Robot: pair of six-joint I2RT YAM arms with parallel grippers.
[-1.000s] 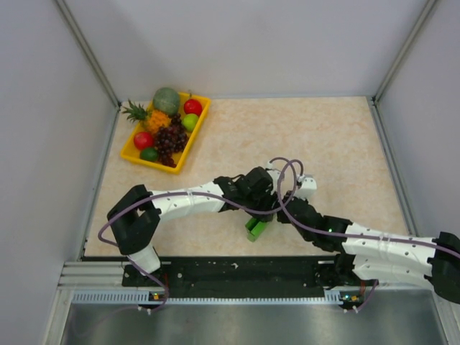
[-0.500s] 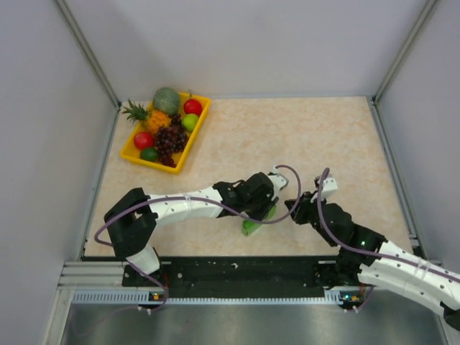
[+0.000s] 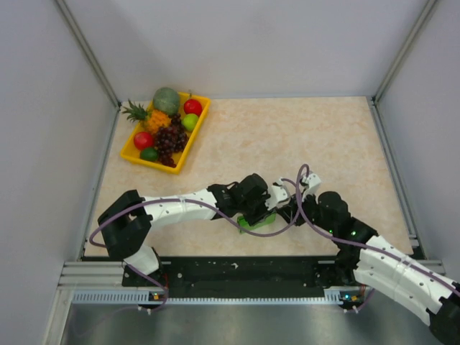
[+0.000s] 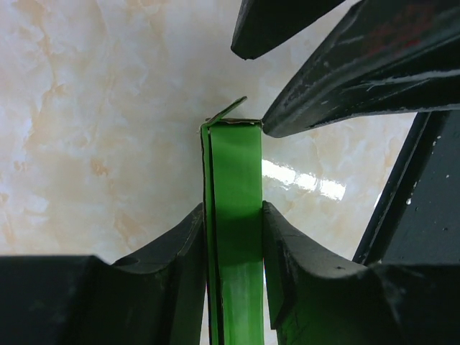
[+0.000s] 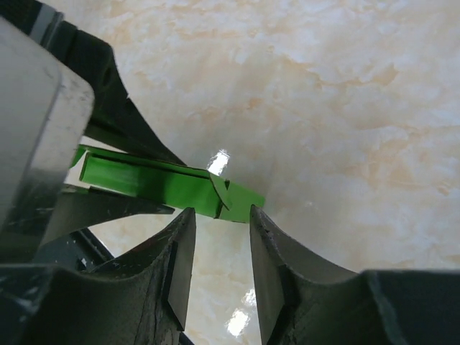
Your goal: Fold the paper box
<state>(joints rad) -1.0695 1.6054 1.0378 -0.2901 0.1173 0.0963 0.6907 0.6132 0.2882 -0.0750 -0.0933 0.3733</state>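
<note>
Left wrist view has the best look at it: the paper box (image 4: 233,158) is folded down into a narrow bright green strip, layers stacked tight along its left edge, with one little flap corner poking out at the far end. The left gripper (image 4: 233,212) has its jaws clamped on it, one black finger pressed against each long side.

From the right wrist cam, the same green strip (image 5: 144,180) runs sideways, and its free end, with a small creased corner, sits just past the tips of the right gripper (image 5: 221,215). Those jaws are parted with nothing between them. In the left wrist shot, one right finger tip looks like it meets the far right corner of the strip while the other hangs apart beyond it.

In the overhead cam the box (image 3: 255,223) is just a sliver of green near the centre of the near edge of the counter (image 3: 323,136), tucked under the left wrist, with the right wrist close on its right. Can't tell whether it's resting on the counter or lifted off it.

Way off in the far left corner sits a yellow tray (image 3: 198,131) piled with fruit, well apart from both arms.
</note>
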